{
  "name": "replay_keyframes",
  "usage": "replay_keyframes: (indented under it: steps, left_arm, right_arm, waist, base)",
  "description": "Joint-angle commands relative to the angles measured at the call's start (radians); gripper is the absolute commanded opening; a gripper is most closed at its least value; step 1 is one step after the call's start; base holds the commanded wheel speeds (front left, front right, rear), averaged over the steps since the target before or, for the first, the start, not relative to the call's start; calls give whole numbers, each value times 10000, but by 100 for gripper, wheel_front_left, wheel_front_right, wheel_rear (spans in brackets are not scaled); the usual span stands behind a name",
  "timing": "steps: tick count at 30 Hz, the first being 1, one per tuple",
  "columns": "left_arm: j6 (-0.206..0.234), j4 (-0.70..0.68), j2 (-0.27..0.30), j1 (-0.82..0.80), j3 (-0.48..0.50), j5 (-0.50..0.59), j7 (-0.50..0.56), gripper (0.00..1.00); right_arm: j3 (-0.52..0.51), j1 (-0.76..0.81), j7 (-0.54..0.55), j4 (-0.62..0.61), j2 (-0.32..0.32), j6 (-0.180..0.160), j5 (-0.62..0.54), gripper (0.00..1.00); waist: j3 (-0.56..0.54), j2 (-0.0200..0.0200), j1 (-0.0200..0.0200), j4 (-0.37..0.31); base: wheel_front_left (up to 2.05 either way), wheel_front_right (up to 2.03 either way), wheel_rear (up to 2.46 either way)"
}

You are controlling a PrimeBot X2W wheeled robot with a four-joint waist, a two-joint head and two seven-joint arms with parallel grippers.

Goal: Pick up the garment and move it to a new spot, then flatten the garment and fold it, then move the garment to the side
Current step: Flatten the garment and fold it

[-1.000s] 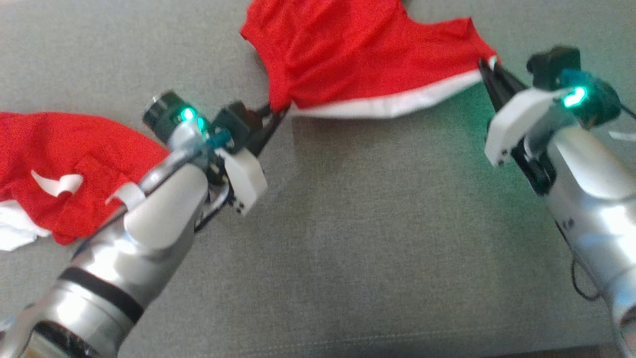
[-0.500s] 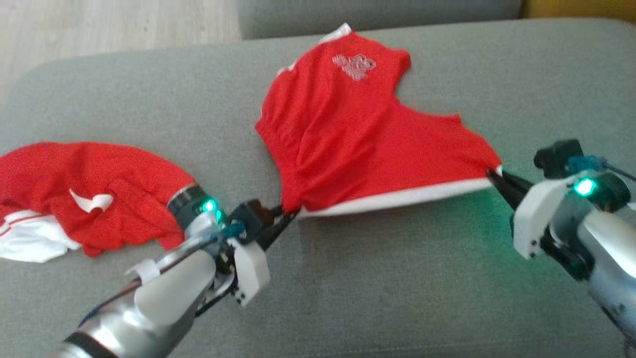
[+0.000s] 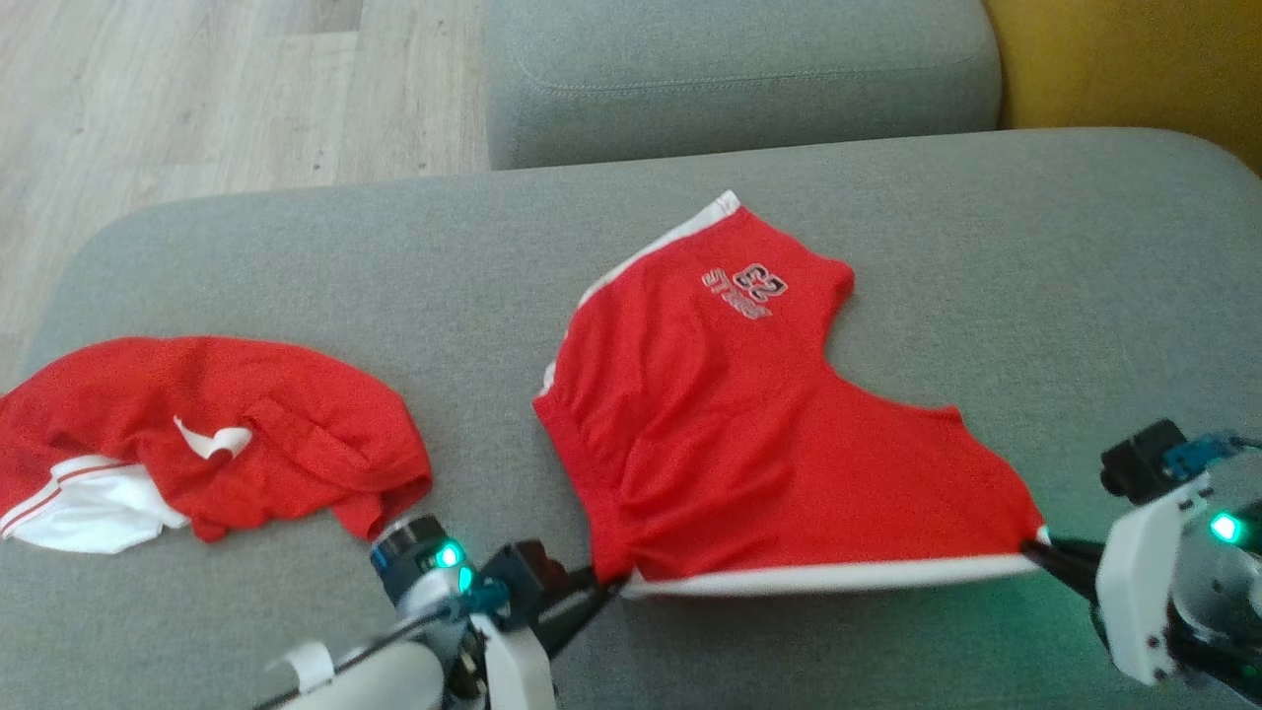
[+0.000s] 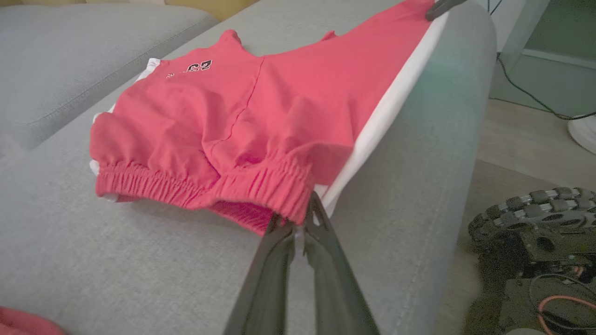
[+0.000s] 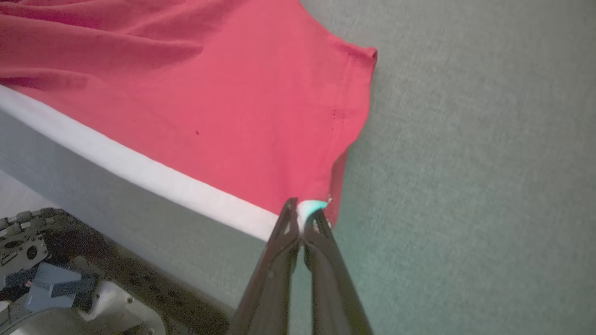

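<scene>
- Grips the red shorts [image 3: 749, 434] along the white-striped near edge: left pincer [image 3: 603, 595] clenched on the waistband corner, right pincer [image 3: 1037, 548] clenched on the leg hem.
- Lies spread on the grey sofa seat [image 3: 296, 256], long axis left to right, cloth reaching away from both tips.
- Shows gathered elastic in the left wrist view; shows a second red garment [image 3: 217, 434], well left, in the head view.
</scene>
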Motion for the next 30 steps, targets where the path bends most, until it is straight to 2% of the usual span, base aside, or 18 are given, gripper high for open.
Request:
replay_keyframes:
  steps: [1, 8, 15, 22, 30]
  left_arm:
    - [108, -516, 348, -260, 337, -133, 119, 0]
    - [463, -1785, 673, -30, 389, -339, 662, 0]
    - [727, -2211, 670, -612, 749, -352, 816, 0]
    - [995, -1945, 187, -1474, 1162, -235, 561, 0]
    - [1049, -1200, -419, -2149, 1289, -105, 198, 0]
  right_arm:
    - [-300, 146, 220, -457, -669, -9, 156, 0]
    - [-1313, 623, 1089, -1599, -1316, -9, 214, 0]
    - [-2273, -127, 1697, -2302, -1151, -9, -414, 0]
    - [-2652, -1824, 2380, -2389, -830, -9, -1064, 0]
    - [-2059, -3805, 2592, -1767, -457, -9, -1467, 0]
  waist:
    - [-41, -1, 1, -1]
    - [58, -1, 1, 119]
    - [685, -1, 1, 492]
    - [1553, -1, 1, 1111]
    - [2191, -1, 1, 1654]
  base:
    - [0, 0, 0]
    - [0, 0, 0]
    - [0, 0, 0]
    - [0, 0, 0]
    - [0, 0, 0]
